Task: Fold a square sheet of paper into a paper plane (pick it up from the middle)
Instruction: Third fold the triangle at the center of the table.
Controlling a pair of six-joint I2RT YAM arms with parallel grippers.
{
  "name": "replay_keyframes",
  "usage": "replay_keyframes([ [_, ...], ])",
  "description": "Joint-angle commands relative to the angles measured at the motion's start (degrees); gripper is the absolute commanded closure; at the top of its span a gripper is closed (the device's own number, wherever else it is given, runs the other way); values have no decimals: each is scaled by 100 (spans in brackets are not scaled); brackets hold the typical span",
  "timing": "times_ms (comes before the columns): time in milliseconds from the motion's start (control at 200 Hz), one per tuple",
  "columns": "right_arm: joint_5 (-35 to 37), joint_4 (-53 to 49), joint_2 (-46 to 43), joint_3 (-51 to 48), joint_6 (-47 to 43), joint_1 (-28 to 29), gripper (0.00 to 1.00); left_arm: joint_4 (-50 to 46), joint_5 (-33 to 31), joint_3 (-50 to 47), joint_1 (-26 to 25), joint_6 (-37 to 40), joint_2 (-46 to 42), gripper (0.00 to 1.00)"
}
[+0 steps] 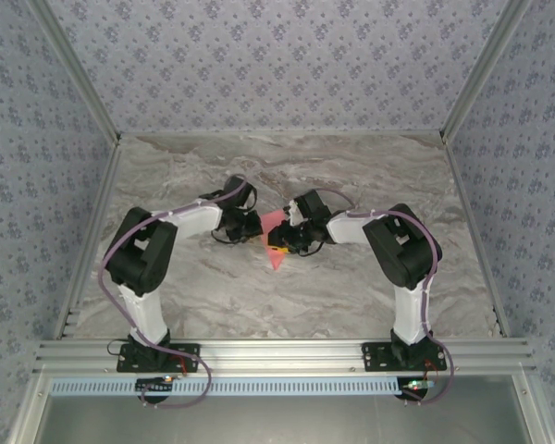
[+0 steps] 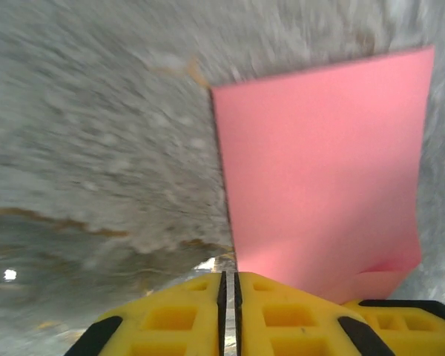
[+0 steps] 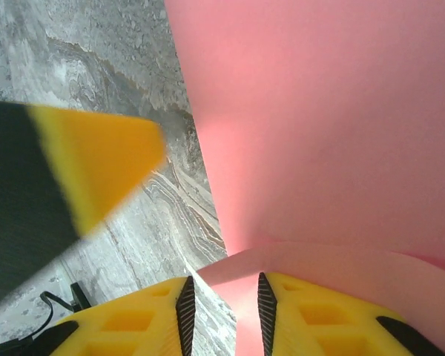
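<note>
The salmon-pink sheet of paper (image 1: 274, 233) lies between the two grippers at the table's middle, creased, with a narrow tip pointing towards the arms' bases. My left gripper (image 1: 250, 228) is at its left edge. In the left wrist view the paper (image 2: 319, 163) sits just right of my left gripper (image 2: 228, 276), whose jaws stand a thin slit apart with marble showing between them. My right gripper (image 1: 282, 239) is over the sheet's right part. Its jaws (image 3: 224, 285) are open, and a folded flap of the paper (image 3: 319, 111) rests against the right finger (image 3: 311, 311).
The marble tabletop (image 1: 287, 166) is fenced by patterned walls at the back and sides. An aluminium rail (image 1: 277, 353) runs along the near edge by the arm bases. The left gripper's blurred yellow finger (image 3: 96, 163) crosses the right wrist view, close to the paper.
</note>
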Motion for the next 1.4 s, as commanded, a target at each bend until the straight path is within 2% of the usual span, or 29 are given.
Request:
replay_keyframes([
  [0, 483, -447, 228, -100, -130, 26, 67, -225, -208, -225, 189, -161, -614, 86],
  [135, 518, -461, 208, -134, -171, 21, 70, 237, 193, -537, 187, -101, -934, 86],
  [275, 600, -604, 201, -143, -264, 25, 89, 479, 602, -483, -28, 89, -943, 88],
  [415, 757, -810, 193, -147, -406, 17, 100, 595, 757, -362, -280, 82, -643, 92],
  [590, 791, -826, 184, -186, -419, 4, 100, 740, 867, -242, -467, -11, -169, 100],
  [874, 795, -825, 157, -182, -405, 3, 100, 626, 747, -159, -498, -35, 190, 100],
  [1069, 798, -775, 149, -200, -367, -9, 100, 496, 592, -273, -498, -35, 50, 100],
  [1394, 793, -779, 162, -192, -358, -8, 100, 629, 683, -403, -498, -88, -50, 100],
])
